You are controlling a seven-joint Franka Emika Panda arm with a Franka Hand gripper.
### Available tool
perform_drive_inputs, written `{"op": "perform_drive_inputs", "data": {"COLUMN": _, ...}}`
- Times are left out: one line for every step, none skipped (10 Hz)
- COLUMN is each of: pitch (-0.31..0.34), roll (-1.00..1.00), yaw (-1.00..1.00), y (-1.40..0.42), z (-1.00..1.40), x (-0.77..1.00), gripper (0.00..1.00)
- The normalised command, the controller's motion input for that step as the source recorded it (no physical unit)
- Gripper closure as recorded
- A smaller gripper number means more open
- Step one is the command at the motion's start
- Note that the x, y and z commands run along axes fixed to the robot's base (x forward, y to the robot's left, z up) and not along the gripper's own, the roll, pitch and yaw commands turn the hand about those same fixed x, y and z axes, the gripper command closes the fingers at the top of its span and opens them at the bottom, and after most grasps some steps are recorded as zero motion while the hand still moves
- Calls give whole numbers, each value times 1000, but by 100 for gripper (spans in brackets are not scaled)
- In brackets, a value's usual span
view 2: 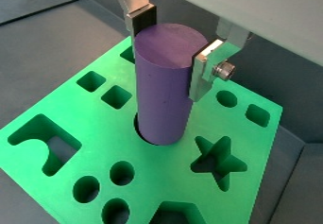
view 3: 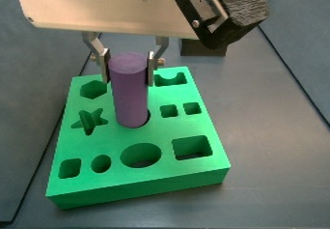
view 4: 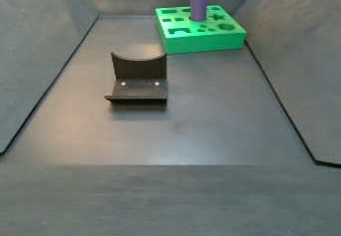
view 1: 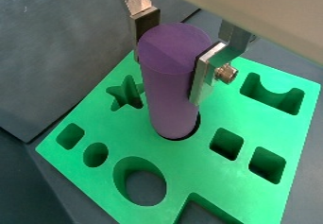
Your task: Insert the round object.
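tool (view 1: pixel 175 48) pinching purple peg (view 1: pixel 171 81) near top | peg tip in round hole of green block (view 1: pixel 151 180) | keep vertical, push straight down, then release

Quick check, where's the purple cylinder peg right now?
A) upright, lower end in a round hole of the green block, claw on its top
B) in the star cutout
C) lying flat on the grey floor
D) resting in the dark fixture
A: the tall matte purple cylinder peg stands upright with its lower end in a round hole of the green block, the claw clamping its upper end.

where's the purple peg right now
The peg stands upright with its lower end in a round hole near the green block's middle, beside the star cutout, held between the gripper fingers.
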Motion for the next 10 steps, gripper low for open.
{"op": "perform_drive_inputs", "data": {"pitch": 0, "roll": 41, "yaw": 26, "y": -31, "z": -1000, "x": 486, "gripper": 100}}
{"op": "perform_drive_inputs", "data": {"pitch": 0, "roll": 153, "yaw": 14, "y": 0, "z": -943, "x": 474, "gripper": 100}}
{"op": "perform_drive_inputs", "data": {"pitch": 0, "roll": 220, "yaw": 106, "y": 0, "z": -834, "x": 251, "gripper": 100}}
{"op": "perform_drive_inputs", "data": {"pitch": -27, "roll": 254, "yaw": 251, "y": 11, "z": -771, "x": 17, "gripper": 100}}
{"op": "perform_drive_inputs", "data": {"pitch": -67, "roll": 280, "yaw": 294, "y": 0, "z": -697, "x": 0, "gripper": 100}}
{"op": "perform_drive_inputs", "data": {"pitch": -99, "roll": 346, "yaw": 274, "y": 0, "z": -543, "x": 0, "gripper": 100}}
{"op": "perform_drive_inputs", "data": {"pitch": -119, "roll": 306, "yaw": 243, "y": 0, "z": -580, "x": 0, "gripper": 100}}
{"op": "perform_drive_inputs", "data": {"pitch": -209, "roll": -266, "yaw": 0, "y": 126, "z": -366, "x": -51, "gripper": 100}}
{"op": "perform_drive_inputs", "data": {"pitch": -231, "roll": -301, "yaw": 0, "y": 131, "z": -406, "x": -71, "gripper": 100}}
{"op": "perform_drive_inputs", "data": {"pitch": -259, "roll": -200, "yaw": 0, "y": 0, "z": -389, "x": -89, "gripper": 100}}
